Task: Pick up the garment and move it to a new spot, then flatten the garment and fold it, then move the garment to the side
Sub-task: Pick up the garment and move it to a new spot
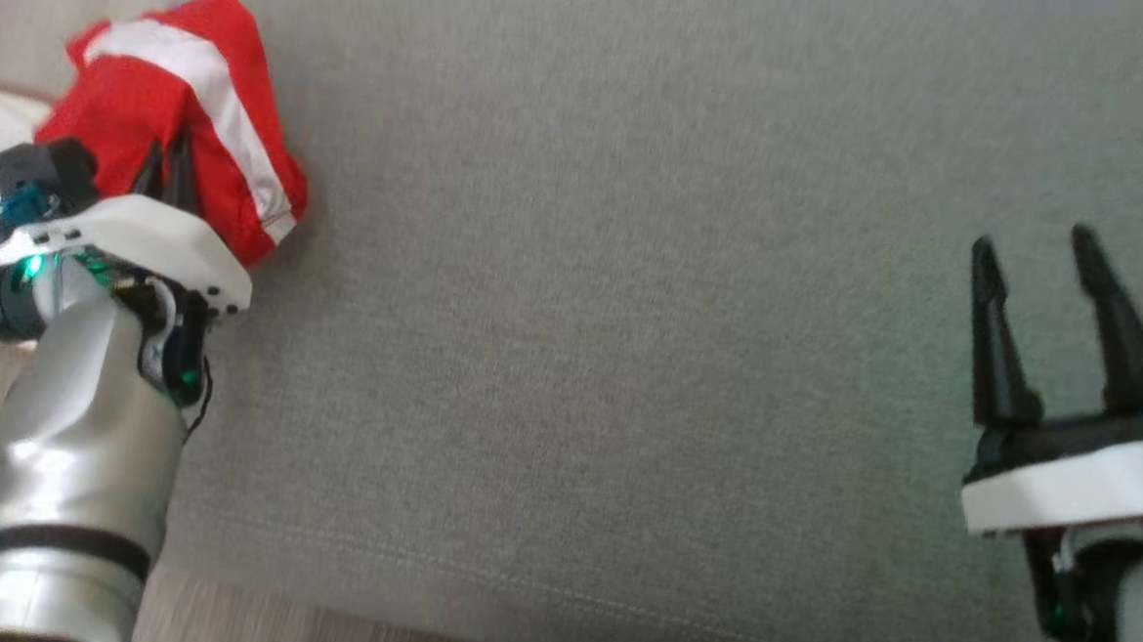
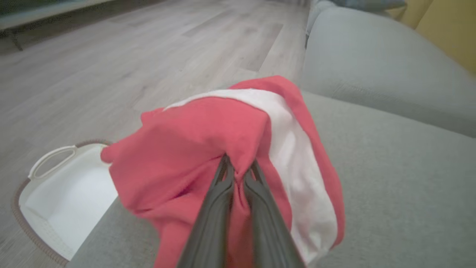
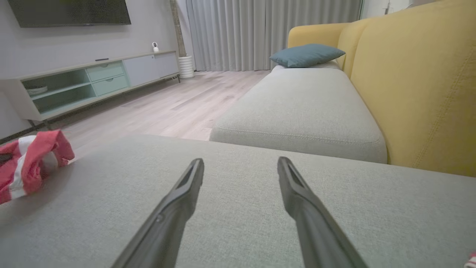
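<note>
Looking at the left edge of the grey cushion (image 1: 631,314), I see my left end effector (image 2: 240,160) clenched on a fold of the crumpled red-and-white garment (image 1: 186,115). My right end effector (image 1: 1033,238) hangs released, well apart. I judge only the pickup grasp is made; moving, flattening, folding and setting aside remain.

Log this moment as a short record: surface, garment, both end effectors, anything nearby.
surface: grey sofa cushion
garment: red with white stripe, bunched, at the cushion's left edge
left end effector: shut on garment, pinching red fabric
right end effector: open, holding nothing, over bare cushion
nearby: white basket on the floor beside the cushion
</note>
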`<state>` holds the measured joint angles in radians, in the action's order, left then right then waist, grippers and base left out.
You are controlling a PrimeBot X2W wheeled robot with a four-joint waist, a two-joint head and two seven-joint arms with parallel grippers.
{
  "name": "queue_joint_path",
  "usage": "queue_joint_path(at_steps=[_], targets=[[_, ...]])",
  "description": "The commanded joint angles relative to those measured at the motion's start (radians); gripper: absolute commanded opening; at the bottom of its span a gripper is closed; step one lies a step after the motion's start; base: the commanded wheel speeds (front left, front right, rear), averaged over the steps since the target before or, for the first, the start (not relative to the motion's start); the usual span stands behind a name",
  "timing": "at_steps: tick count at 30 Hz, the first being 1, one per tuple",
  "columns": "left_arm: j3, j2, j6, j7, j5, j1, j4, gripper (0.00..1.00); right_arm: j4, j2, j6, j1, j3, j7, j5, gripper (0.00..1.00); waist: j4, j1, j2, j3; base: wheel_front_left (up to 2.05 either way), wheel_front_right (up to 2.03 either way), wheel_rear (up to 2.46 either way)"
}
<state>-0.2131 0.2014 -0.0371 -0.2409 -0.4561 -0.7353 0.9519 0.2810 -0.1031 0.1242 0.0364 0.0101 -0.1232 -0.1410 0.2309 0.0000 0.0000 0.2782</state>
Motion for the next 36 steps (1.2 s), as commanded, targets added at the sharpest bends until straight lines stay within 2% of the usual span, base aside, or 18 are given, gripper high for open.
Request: queue_joint_path(at_steps=[1, 3, 7, 14, 18, 22, 27, 32, 36], targets=[[0.033, 0.054, 0.014, -0.017, 0.007, 0.025, -0.078, 0.00, 0.029, 0.005, 0.007, -0.017, -0.023, 0.011, -0.007, 1.00, -0.012, 0.0000, 0.0000, -0.086, 0.00, 0.00, 0.00], [0.037, 0.060, 0.027, -0.018, 0.013, 0.055, -0.123, 0.00, 0.026, 0.009, 0.007, -0.026, -0.024, 0.013, -0.010, 1.00, -0.017, 0.0000, 0.0000, -0.105, 0.00, 0.00, 0.00], [0.042, 0.066, 0.080, -0.016, 0.028, 0.207, -0.348, 0.00, 0.024, 0.025, 0.007, -0.063, -0.025, 0.022, -0.019, 1.00, -0.039, 0.0000, 0.0000, -0.164, 0.00, 0.00, 0.00], [-0.003, 0.075, 0.175, 0.144, 0.049, 0.472, -0.800, 0.00, 0.029, 0.040, 0.007, -0.106, -0.030, 0.023, -0.027, 1.00, -0.093, 0.0000, 0.0000, -0.194, 0.00, 0.00, 0.00], [-0.066, 0.042, 0.193, 0.223, 0.045, 0.559, -0.966, 0.00, 0.032, 0.045, 0.007, -0.099, -0.041, 0.028, -0.033, 1.00, -0.153, 0.0000, 0.0000, -0.176, 0.00, 0.00, 0.00], [-0.141, -0.023, 0.164, 0.278, 0.004, 0.564, -0.973, 0.00, 0.027, 0.047, 0.007, -0.074, -0.053, 0.035, -0.036, 1.00, -0.231, 0.0000, 0.0000, -0.139, 0.00, 0.00, 0.00], [-0.187, -0.105, 0.139, 0.247, -0.029, 0.490, -0.876, 0.00, 0.017, 0.050, 0.007, -0.042, -0.058, 0.046, -0.040, 1.00, -0.339, 0.0000, 0.0000, -0.085, 0.00, 0.00, 0.00], [-0.223, -0.141, 0.137, 0.172, -0.052, 0.392, -0.784, 0.00, 0.005, 0.051, 0.007, -0.018, -0.068, 0.063, -0.047, 1.00, -0.436, 0.0000, 0.0000, -0.027, 0.00, 0.00, 0.00], [-0.268, -0.148, 0.135, 0.137, -0.065, 0.324, -0.724, 0.00, -0.011, 0.052, 0.007, -0.005, -0.071, 0.082, -0.056, 1.00, -0.484, 0.0000, 0.0000, 0.017, 0.00, 0.00, 0.00]])
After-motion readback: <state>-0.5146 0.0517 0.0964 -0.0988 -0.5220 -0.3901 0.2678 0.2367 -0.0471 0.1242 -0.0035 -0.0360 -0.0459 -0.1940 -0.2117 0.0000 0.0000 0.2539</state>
